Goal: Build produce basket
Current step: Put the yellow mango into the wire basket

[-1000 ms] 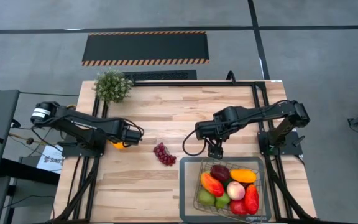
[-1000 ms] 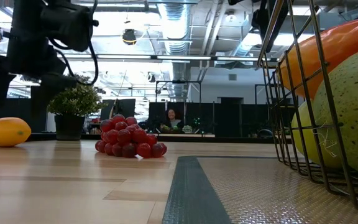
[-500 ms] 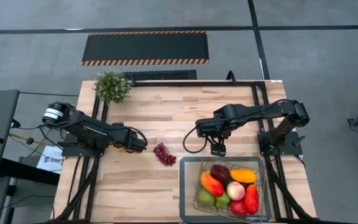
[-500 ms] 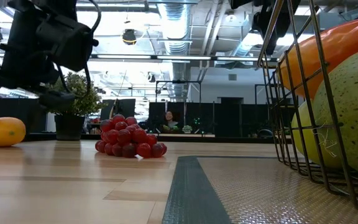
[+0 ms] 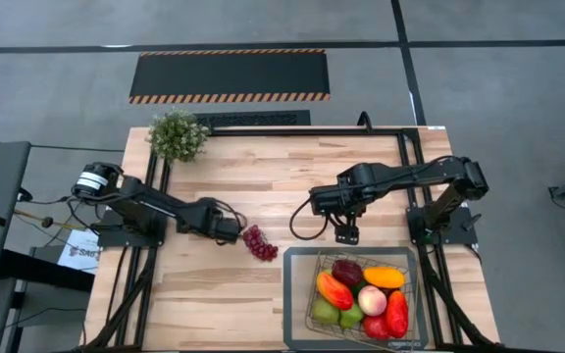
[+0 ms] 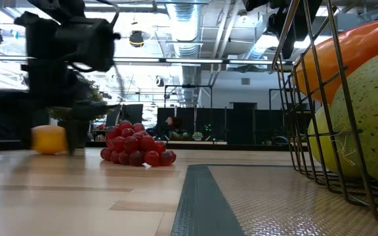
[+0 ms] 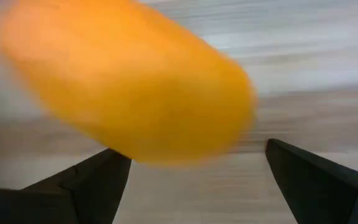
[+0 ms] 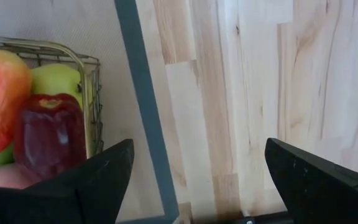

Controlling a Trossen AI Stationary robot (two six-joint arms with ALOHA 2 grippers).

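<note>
An orange fruit [image 6: 49,139] lies on the wooden table just left of the red grapes [image 5: 259,242]. My left gripper [image 5: 231,231] hangs over it, open and pointing steeply down, and hides it in the high view. In the left wrist view the fruit [image 7: 129,81] fills the space ahead of the two fingers. The grapes [image 6: 136,147] rest on the table. The wire basket [image 5: 314,284] at the near right holds several fruits and vegetables. My right gripper [image 5: 346,233] hovers open and empty beyond the basket's far rim. My left gripper comes at the orange fruit from above with a finger [image 7: 98,174] on each side of it. The fruit rests on the table. The view is blurred, and I cannot tell whether a finger touches the fruit.
A potted plant [image 5: 178,134] stands at the table's far left corner. The basket sits on a grey mat [image 5: 292,324]. Bare wood lies between the grapes and the far edge. Black frame rails run along the table's left and right sides.
My left gripper has gone down and toward the table's right edge, nearing the grapes, and has stayed open. The orange fruit has shifted right along the table with it and now lies close to the grapes. The grapes have not moved.
</note>
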